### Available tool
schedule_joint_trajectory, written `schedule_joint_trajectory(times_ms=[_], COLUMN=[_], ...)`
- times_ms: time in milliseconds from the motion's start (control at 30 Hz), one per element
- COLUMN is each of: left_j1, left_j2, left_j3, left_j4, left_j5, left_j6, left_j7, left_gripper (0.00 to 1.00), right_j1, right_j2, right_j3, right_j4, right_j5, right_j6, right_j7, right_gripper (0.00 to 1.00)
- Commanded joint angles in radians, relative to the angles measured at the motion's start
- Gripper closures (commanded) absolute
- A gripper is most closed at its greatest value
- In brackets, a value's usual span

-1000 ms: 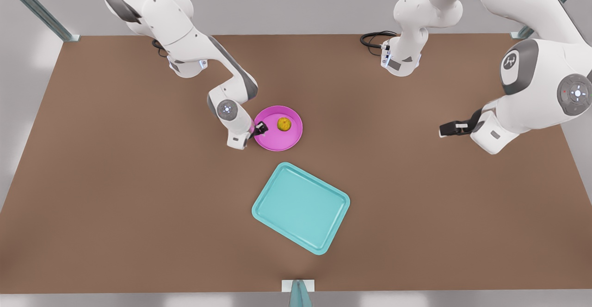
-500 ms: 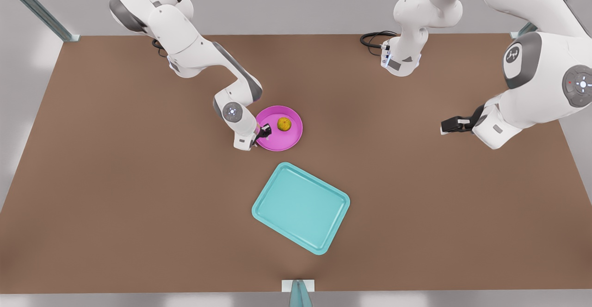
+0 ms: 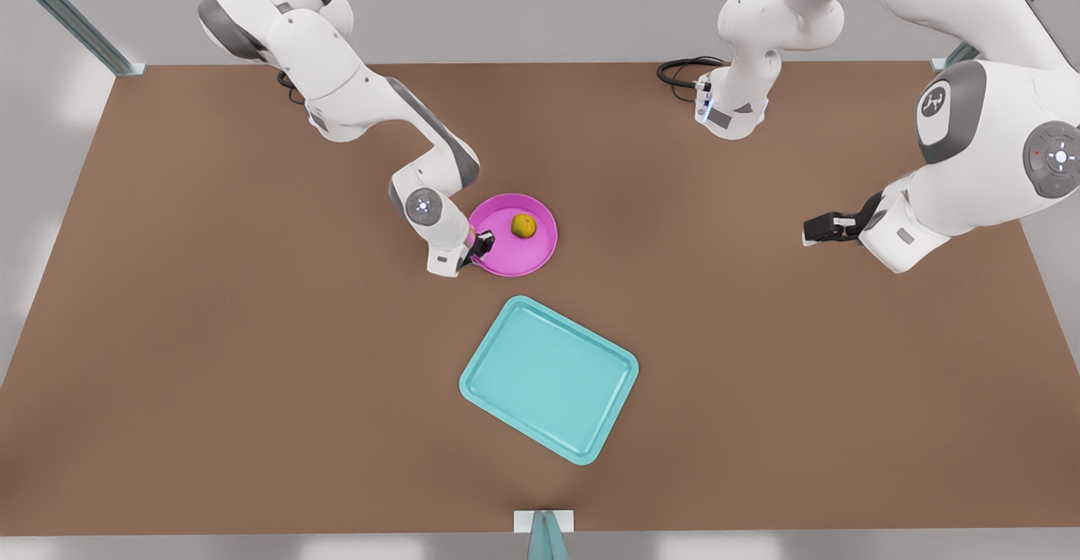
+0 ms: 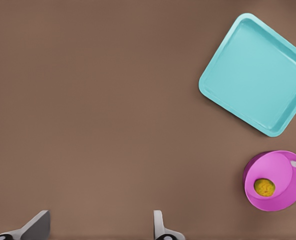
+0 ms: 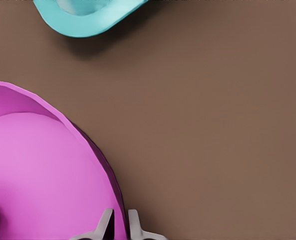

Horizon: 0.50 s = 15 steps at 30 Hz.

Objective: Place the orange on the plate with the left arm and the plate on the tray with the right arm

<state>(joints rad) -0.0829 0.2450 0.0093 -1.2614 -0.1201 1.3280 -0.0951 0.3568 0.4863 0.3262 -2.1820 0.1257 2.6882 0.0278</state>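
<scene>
The pink plate (image 3: 533, 254) lies in the middle of the table with the orange (image 3: 524, 225) resting on it. My right gripper (image 3: 481, 247) is at the plate's edge on the front view's left, shut on the rim; up close its fingers (image 5: 106, 223) pinch the plate (image 5: 38, 175). The teal tray (image 3: 548, 379) lies nearer the front edge, apart from the plate. My left gripper (image 3: 814, 229) hovers open far off at the front view's right, holding nothing. Its wrist view looks down on the tray (image 4: 257, 70), the plate (image 4: 282, 172) and the orange (image 4: 264, 187).
Both arm bases stand at the table's back edge, with a black cable (image 3: 682, 71) beside the base on the front view's right. A small post (image 3: 544, 535) stands at the middle of the front edge. Bare brown tabletop (image 3: 211, 332) surrounds the tray.
The right gripper closed in on the plate's rim. Plate and orange have since shifted slightly toward the front view's right. The left arm rose a little and holds still.
</scene>
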Motion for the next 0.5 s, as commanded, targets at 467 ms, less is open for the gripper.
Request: schedule_joint_trajectory(times_ms=[467], left_j1=[-0.001], left_j2=[-0.007], left_j3=[-0.008], left_j4=[0.002], left_j5=[0.000], left_j6=[0.000], left_j7=[0.008], left_gripper=[0.00], right_j1=[-0.013], right_j2=[-0.089], right_j3=[0.044], right_j4=[0.106], right_j5=[0.055], right_j6=[-0.039], right_j7=[0.004], right_gripper=[0.79])
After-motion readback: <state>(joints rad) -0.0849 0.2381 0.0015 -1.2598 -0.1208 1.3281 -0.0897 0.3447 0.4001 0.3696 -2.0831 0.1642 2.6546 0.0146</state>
